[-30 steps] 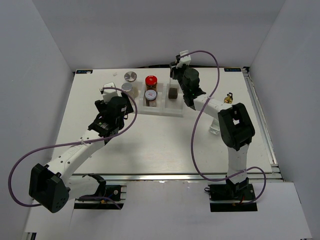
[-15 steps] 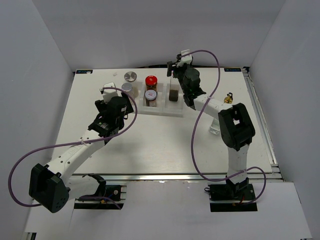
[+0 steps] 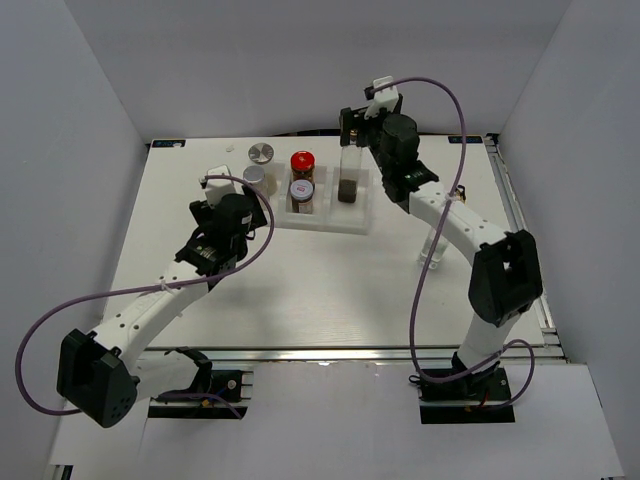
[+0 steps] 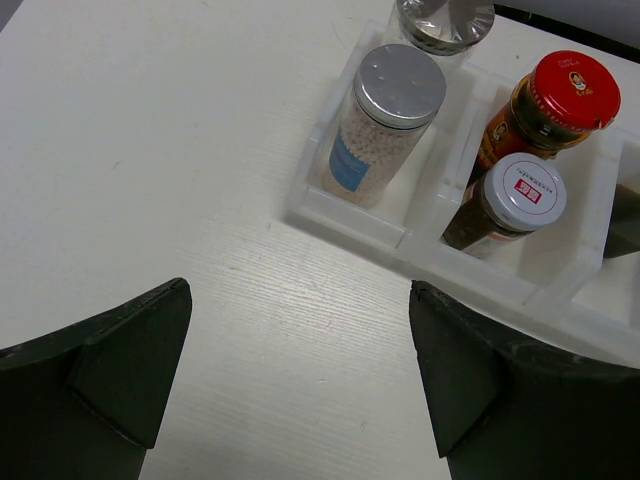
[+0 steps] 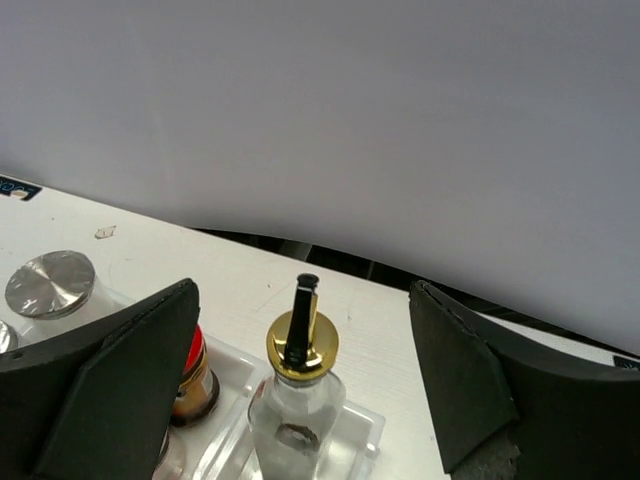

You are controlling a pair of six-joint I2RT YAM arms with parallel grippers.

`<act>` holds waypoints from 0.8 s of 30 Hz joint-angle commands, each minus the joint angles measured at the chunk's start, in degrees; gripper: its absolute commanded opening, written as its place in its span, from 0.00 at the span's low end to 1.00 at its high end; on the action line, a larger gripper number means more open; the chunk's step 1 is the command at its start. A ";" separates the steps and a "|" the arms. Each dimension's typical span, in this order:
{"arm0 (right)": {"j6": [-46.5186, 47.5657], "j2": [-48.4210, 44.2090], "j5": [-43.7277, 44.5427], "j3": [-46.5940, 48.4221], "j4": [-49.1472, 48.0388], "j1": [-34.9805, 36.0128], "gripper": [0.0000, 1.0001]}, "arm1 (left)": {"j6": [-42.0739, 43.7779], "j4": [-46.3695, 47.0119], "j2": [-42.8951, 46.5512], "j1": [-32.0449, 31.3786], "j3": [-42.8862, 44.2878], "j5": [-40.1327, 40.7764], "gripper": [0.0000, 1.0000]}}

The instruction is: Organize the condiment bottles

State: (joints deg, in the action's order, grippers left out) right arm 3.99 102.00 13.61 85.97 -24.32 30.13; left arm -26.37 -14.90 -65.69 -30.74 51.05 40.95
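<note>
Gold-spout bottle (image 5: 297, 400) upright in tray (image 5: 362, 422), spout up; left hand (image 4: 300, 300) & right hand (image 5: 300, 295) wide open, empty.

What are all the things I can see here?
tray: one, white, three compartments, mid-table
grain-filled jar: one, silver lid, left compartment
far jar: one, silver lid, just beyond the grain-filled jar
red-lidded jar: one, middle compartment, far end
white-lidded jar: one, brown inside, middle compartment, near end
gold-spouted bottle: one, clear glass, right compartment
second glass bottle: one, clear, half hidden behind right arm
left gripper: black, open, near tray
right gripper: black, open, above gold-spouted bottle
</note>
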 commanded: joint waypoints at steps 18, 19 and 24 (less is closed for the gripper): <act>-12.07 -27.54 23.82 -2.83 49.25 -4.11 0.89 | 0.53 1.01 5.57 0.16 -2.44 -3.24 0.98; -12.77 -28.25 24.18 -3.18 50.49 -5.59 0.89 | 0.53 1.01 5.49 0.16 -2.44 -3.50 0.98; -14.80 -32.02 25.06 -5.55 55.51 -8.15 0.89 | 0.44 0.92 5.31 0.16 -2.44 -3.86 0.98</act>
State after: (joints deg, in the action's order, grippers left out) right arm -7.90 72.12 35.44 80.95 25.28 22.65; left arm -26.33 -14.55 -61.56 -30.74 49.12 38.02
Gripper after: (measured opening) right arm 0.895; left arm 0.983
